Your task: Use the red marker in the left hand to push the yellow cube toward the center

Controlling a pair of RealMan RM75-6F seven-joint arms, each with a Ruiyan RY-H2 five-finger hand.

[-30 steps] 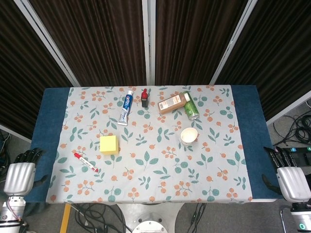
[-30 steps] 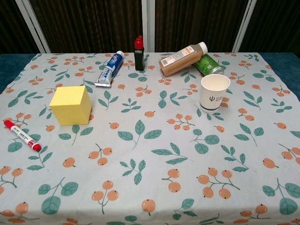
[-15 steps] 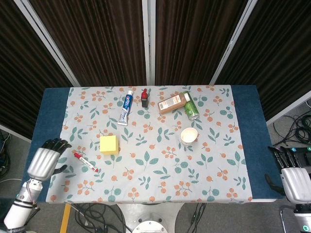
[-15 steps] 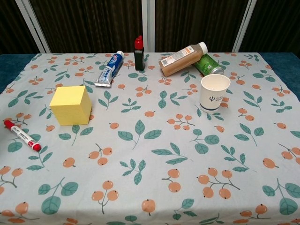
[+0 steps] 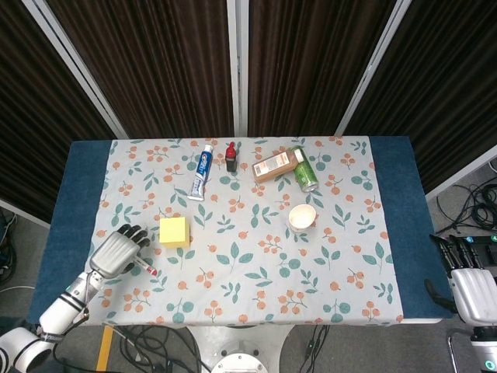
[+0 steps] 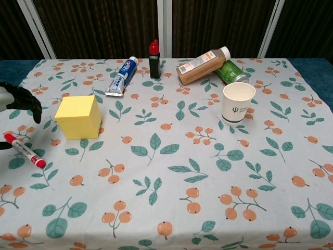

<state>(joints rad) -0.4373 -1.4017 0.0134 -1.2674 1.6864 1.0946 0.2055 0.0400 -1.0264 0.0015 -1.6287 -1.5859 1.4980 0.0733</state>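
The cube (image 5: 174, 231) sits just right of my left hand (image 5: 118, 252), not pushed yet. The marker (image 6: 24, 150) lies on the cloth under my spread fingers (image 6: 23, 99), not held. I must grab it first, then push.

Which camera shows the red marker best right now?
The chest view: the red marker lies fully exposed on the cloth, with the left hand just above it. In the head view that hand covers most of it; only one red end shows.
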